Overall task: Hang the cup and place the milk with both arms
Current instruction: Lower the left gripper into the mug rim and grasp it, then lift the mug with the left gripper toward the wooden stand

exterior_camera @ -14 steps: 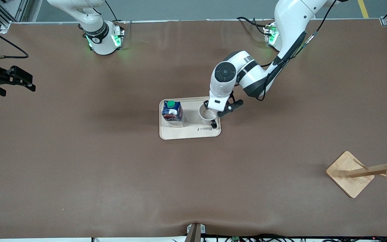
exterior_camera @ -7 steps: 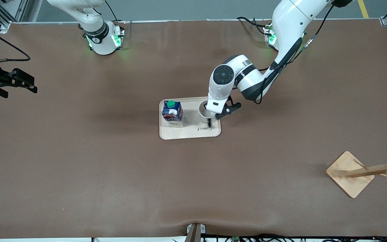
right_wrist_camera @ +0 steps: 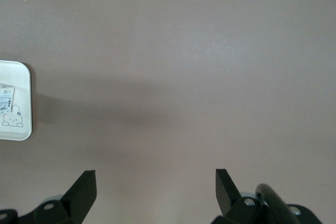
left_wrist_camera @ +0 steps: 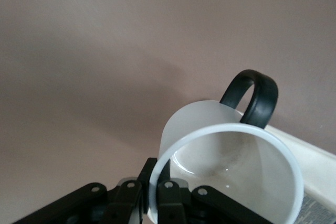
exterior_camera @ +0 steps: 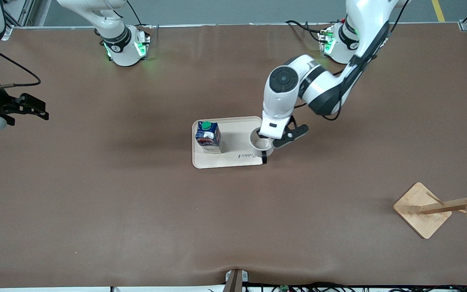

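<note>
The cup (exterior_camera: pixel 260 144), a white mug with a black handle (left_wrist_camera: pixel 252 96), hangs over the tray's (exterior_camera: pixel 229 160) edge at the left arm's end. My left gripper (exterior_camera: pixel 266 138) is shut on the cup's rim (left_wrist_camera: pixel 157 181), one finger inside the wall and one outside. The cup's smiley face is hidden. The milk (exterior_camera: pixel 208 136), a dark blue carton with a green cap, stands upright on the tray toward the right arm's end. My right gripper (exterior_camera: pixel 39 111) waits open over bare table at the right arm's end, nothing between its fingers (right_wrist_camera: pixel 155 183).
A wooden cup rack (exterior_camera: pixel 440 207) on a square base stands near the front camera at the left arm's end of the table. The tray's corner (right_wrist_camera: pixel 14 103) shows in the right wrist view. Brown tabletop surrounds the tray.
My left gripper shut on the cup's rim, then lifted it and carried it toward the left arm's end, from beside the milk out over the tray's edge. The right gripper drifted slightly.
</note>
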